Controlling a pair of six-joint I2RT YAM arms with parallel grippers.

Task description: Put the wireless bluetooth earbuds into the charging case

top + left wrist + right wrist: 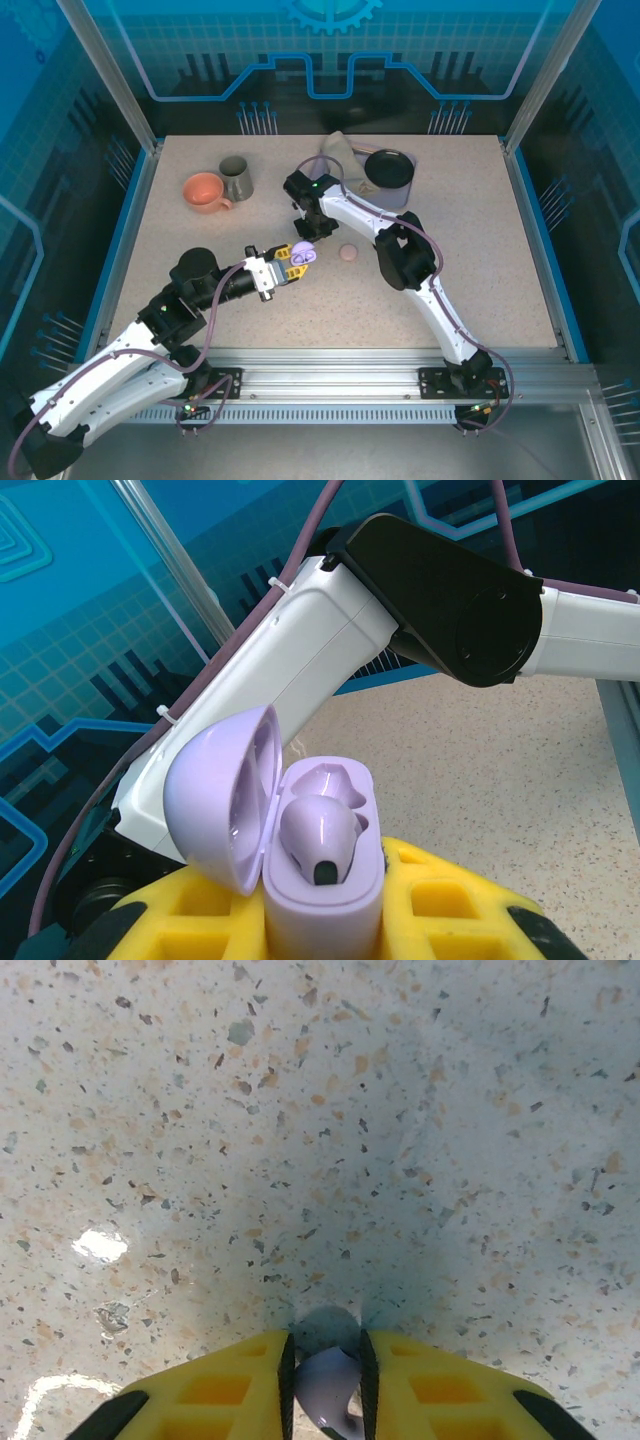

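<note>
lilac earbud (326, 1388) pinched in right hand (327, 1348); left hand (287, 261) grips open case (322, 912).

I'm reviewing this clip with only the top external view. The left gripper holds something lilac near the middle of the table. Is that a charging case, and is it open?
Observer: Yes. The left wrist view shows the lilac case open in the left gripper, with its lid swung aside.
Operator: Anything inside it?
Observer: One lilac earbud sits in the socket nearer the camera. The other socket is empty.
Operator: And the right gripper?
Observer: The right wrist view shows the right gripper pinching a second earbud over the speckled table.
</note>
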